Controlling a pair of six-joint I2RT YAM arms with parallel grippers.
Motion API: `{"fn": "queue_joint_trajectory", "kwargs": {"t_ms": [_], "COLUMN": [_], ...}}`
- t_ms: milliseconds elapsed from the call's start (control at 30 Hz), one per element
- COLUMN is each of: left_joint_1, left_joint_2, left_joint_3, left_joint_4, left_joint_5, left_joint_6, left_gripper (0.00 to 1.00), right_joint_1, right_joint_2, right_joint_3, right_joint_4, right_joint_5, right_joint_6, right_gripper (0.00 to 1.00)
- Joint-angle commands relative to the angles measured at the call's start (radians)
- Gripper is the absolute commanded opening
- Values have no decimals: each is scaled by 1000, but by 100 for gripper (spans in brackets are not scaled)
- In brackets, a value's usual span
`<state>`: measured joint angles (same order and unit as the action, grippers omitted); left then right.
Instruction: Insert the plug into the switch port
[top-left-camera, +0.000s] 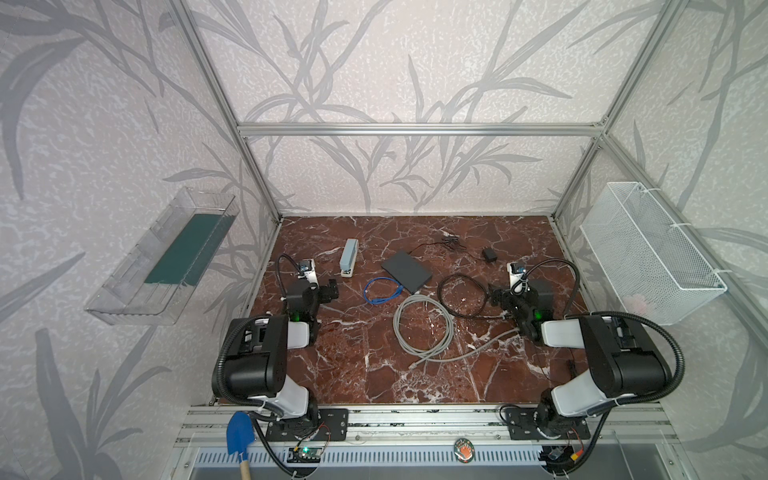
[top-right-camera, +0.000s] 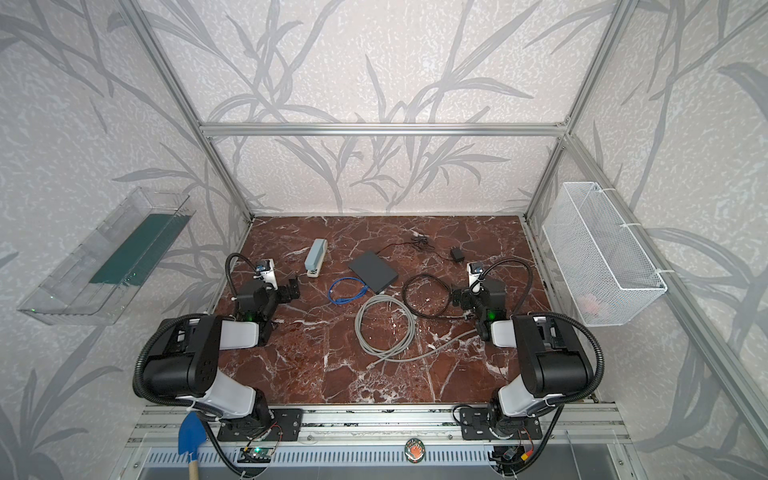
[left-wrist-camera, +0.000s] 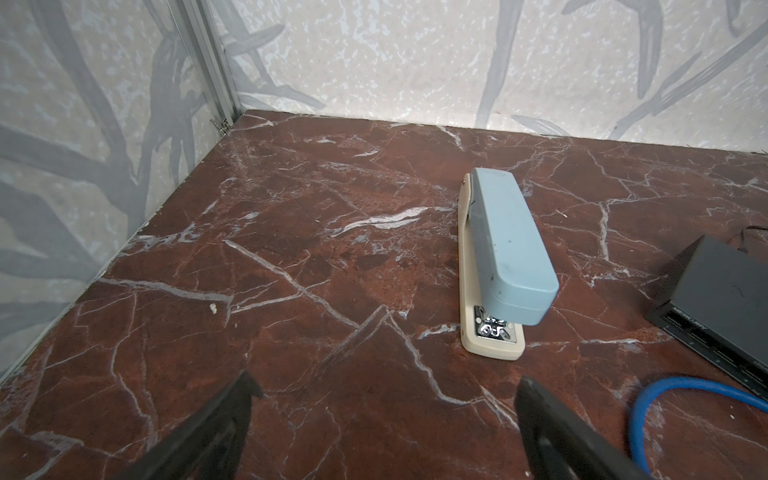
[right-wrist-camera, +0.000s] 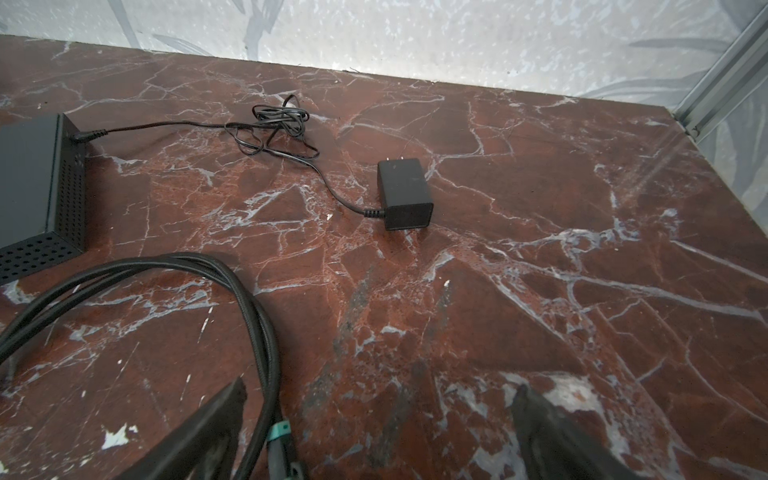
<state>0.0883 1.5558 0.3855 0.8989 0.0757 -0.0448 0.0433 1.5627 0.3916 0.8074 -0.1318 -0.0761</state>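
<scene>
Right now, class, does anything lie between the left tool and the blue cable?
Nothing visible does. Only bare table separates the open left tool from the blue cable; the stapler sits farther back, off that line.

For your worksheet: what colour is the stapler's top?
Stapler top: pale blue, clearest in left wrist view.

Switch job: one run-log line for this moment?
stage: before grasp | left gripper: open, empty | right gripper: open, empty, beside black cable | switch: power lead attached
</scene>
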Motion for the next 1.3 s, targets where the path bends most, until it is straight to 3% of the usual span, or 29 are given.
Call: {"fn": "queue_joint_trajectory", "kwargs": {"t_ms": [0,67,167,233,300,333,467,533,600,733,1267], "left_joint_1": [-3,-4,-3,-3,-4,-3,-3,-2,-2,-3,-3], "left_joint_2": [6,6,7,7,5,7,6,7,6,7,7], "left_joint_3": [-5,-4,-5,-5,-5,-5,-4,-5,-5,-5,-5], "left_joint_4": [33,34,33,33,34,32,32,32,33,33,32], "left_joint_5": [-11,-11,-11,-11,-11,-11,-11,-11,-11,-11,-11], "left_joint_6": [5,5,5,5,5,5,5,5,5,5,5], "left_gripper": [99,99,99,99,99,99,99,99,99,99,99], "right_joint_1": [7,8,18,22,21,21,33,33,33,32,30], "right_joint_2": [-21,-22,-47,-28,-2,3,-35,-36,-26,-31,-26], "right_joint_3": [21,17,-86,-132,-92,-67,3,-59,-69,4,12], "right_joint_4": [20,28,193,296,261,221,32,148,183,38,32], "right_joint_5": [12,9,-59,10,188,220,12,-61,-32,-24,-11], "right_joint_6": [-3,-7,-49,-23,60,63,-41,-69,-53,-49,-37], "right_gripper": [99,99,99,99,99,99,99,99,99,99,99]}}
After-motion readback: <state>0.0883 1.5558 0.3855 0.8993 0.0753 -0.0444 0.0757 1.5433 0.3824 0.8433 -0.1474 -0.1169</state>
